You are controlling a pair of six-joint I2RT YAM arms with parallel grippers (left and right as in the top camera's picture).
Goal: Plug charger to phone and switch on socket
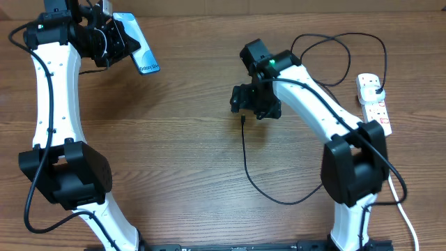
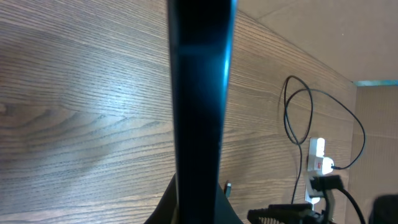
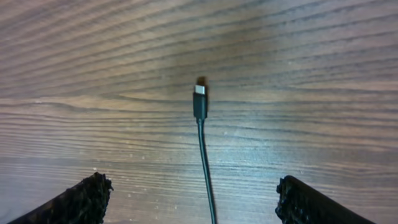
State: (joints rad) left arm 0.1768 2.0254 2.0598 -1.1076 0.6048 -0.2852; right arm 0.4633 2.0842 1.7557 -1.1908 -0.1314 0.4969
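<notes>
Bare table lies open left of the middle. The charger snakes across the middle, tip lying free between the right gripper's spread fingers. Its loops seemingly crowd the socket far right.

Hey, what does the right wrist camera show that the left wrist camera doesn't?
Only the right wrist view: the charger connector tip close up, lying free on the wood, its cable running back between the open fingers of the right gripper. Only the left wrist view: the phone edge-on across the middle of the frame, and the socket far off with a red switch. Both: the wooden table and the charger's thin black cable.
</notes>
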